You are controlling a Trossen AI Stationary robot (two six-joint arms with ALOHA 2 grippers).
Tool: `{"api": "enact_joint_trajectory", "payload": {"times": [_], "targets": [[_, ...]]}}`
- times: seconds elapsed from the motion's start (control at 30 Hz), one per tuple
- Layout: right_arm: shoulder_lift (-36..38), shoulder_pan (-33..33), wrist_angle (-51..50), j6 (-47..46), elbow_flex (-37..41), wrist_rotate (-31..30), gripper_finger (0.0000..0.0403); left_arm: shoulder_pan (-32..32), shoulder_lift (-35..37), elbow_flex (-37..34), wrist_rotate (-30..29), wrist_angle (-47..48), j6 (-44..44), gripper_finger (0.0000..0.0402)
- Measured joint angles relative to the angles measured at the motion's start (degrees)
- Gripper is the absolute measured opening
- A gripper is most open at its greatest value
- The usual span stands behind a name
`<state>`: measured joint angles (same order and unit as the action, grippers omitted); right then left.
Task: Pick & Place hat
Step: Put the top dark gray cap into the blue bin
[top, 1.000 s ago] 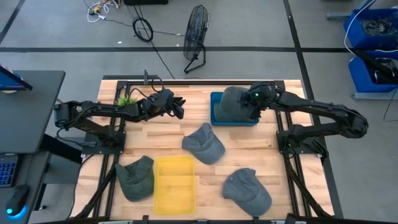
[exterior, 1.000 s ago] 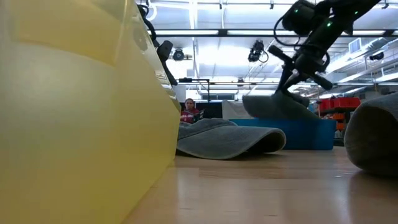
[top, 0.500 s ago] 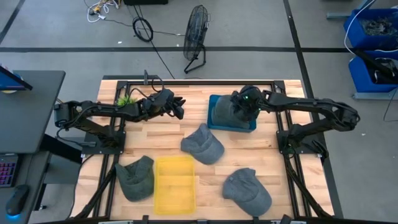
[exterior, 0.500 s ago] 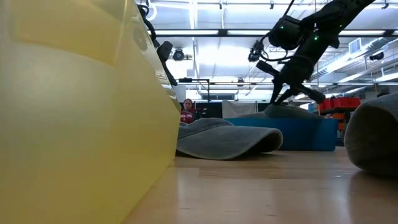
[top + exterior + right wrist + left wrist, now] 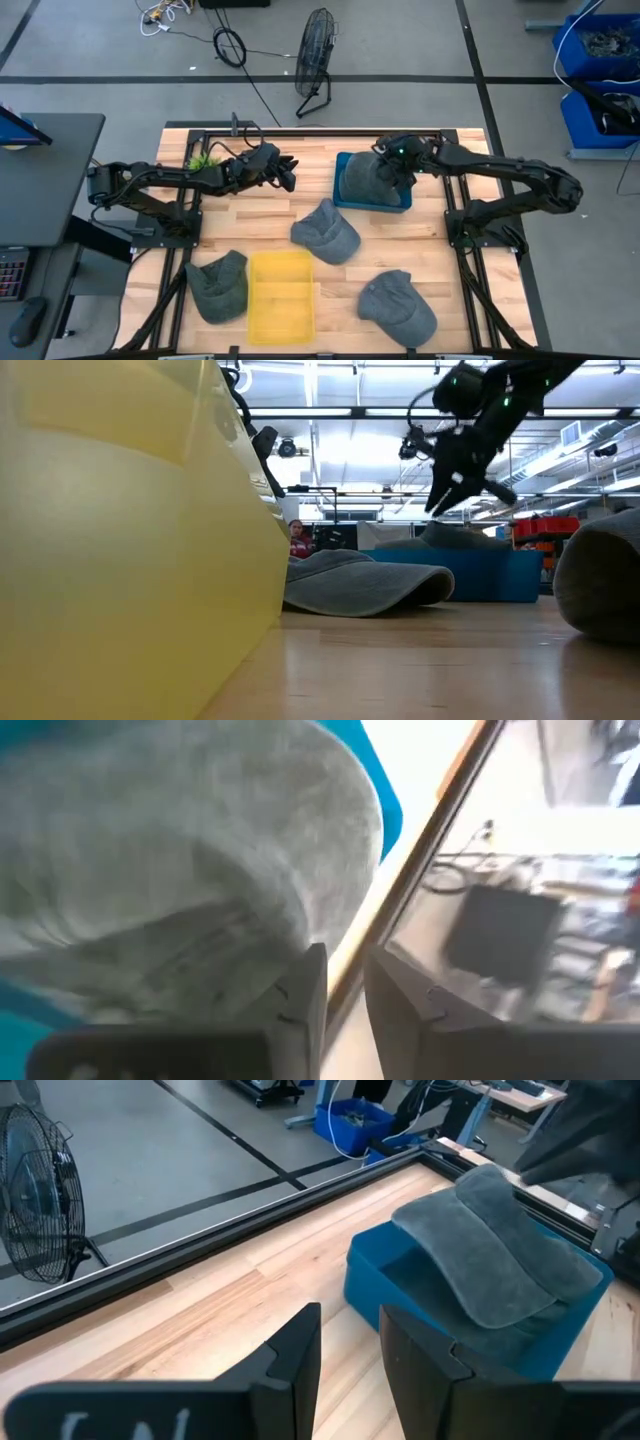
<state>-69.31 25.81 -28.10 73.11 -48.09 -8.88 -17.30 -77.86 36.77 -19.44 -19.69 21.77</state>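
Note:
A grey hat (image 5: 362,180) lies in the blue bin (image 5: 342,197) at the table's far side, its brim over the bin's rim in the left wrist view (image 5: 500,1250). My right gripper (image 5: 385,168) hangs just above this hat, fingers close together with nothing between them (image 5: 345,975). In the low view it (image 5: 440,505) stands clear of the hat (image 5: 470,537). My left gripper (image 5: 290,172) waits part open to the left of the bin (image 5: 350,1330).
Three more grey hats lie on the wooden table: one in the middle (image 5: 327,230), one near left (image 5: 218,285), one near right (image 5: 397,303). A yellow bin (image 5: 281,296) stands at the near edge. A small green plant (image 5: 203,160) sits at the far left.
My right gripper has carried the hat a little toward the table's left and down into the blue bin, then risen off it. The hat, held above the bin a second ago, now lies in the bin.

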Motion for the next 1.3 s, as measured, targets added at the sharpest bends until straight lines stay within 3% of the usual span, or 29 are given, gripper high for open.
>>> {"api": "enact_joint_trajectory", "payload": {"times": [0.17,0.37,0.47,0.83,1.07,1.3], "targets": [[1.7,0.0,-10.1,-10.5,-6.1,2.5,0.0073,0.0,0.3,0.0,0.0,0.2,-0.8,0.011],[0.0,0.0,4.3,-18.0,-5.5,5.1,0.0035,0.0,0.7,0.0,0.0,0.0,-1.8,0.011],[-4.0,0.0,4.1,-15.7,-3.3,5.2,0.0006,0.1,0.7,0.0,0.1,0.0,-1.9,0.011],[-20.6,-0.8,10.0,-17.3,4.0,2.8,0.0002,0.1,0.7,0.0,0.2,0.5,-3.4,0.011],[-18.7,-1.3,10.2,-17.5,0.2,4.8,0.0002,-0.2,0.7,0.0,0.2,0.6,-3.6,0.011],[-11.0,-2.2,4.0,-16.7,-8.0,-5.2,0.0004,-0.6,0.7,0.0,0.2,0.8,-4.4,0.011]]}}
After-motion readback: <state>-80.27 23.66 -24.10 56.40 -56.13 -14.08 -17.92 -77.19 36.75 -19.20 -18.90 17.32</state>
